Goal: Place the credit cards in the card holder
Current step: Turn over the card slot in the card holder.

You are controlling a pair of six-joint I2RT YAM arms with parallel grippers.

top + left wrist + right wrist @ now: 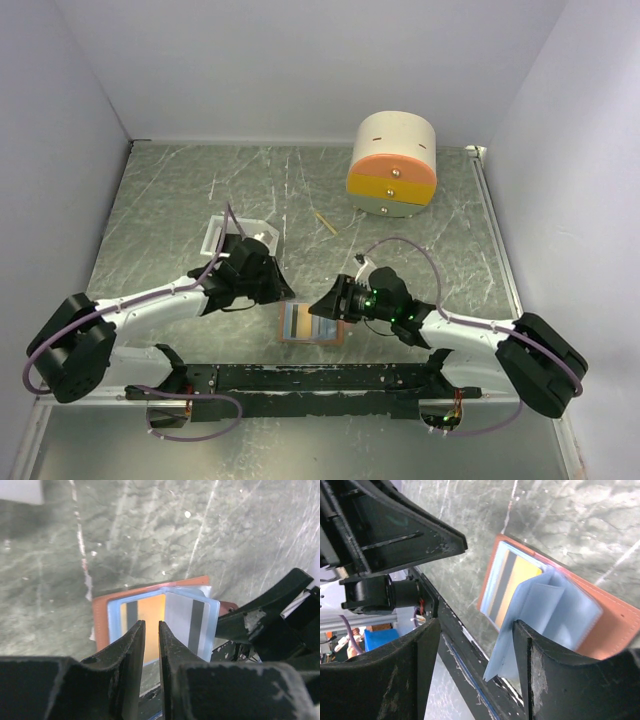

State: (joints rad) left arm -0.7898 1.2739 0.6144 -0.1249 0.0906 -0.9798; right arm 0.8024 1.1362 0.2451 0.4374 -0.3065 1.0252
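The salmon-pink card holder (337, 336) lies open on the table near the front edge, between both grippers. In the left wrist view its light blue sleeves (114, 620) hold a gold-yellow credit card (151, 609) with a dark stripe and a grey card (179, 614) with a dark stripe. My left gripper (152, 630) hovers by the holder's back left corner, its jaws a narrow gap apart with nothing between them. My right gripper (475, 645) stands wide open at the holder's right side. A lifted light blue flap (540, 615) leans against its right finger (535, 655).
A round cream, orange and yellow drawer box (392, 165) stands at the back right. A white tray (222, 232) sits behind the left gripper, and a thin wooden stick (325, 222) lies mid-table. The black base rail (320, 378) runs just in front of the holder.
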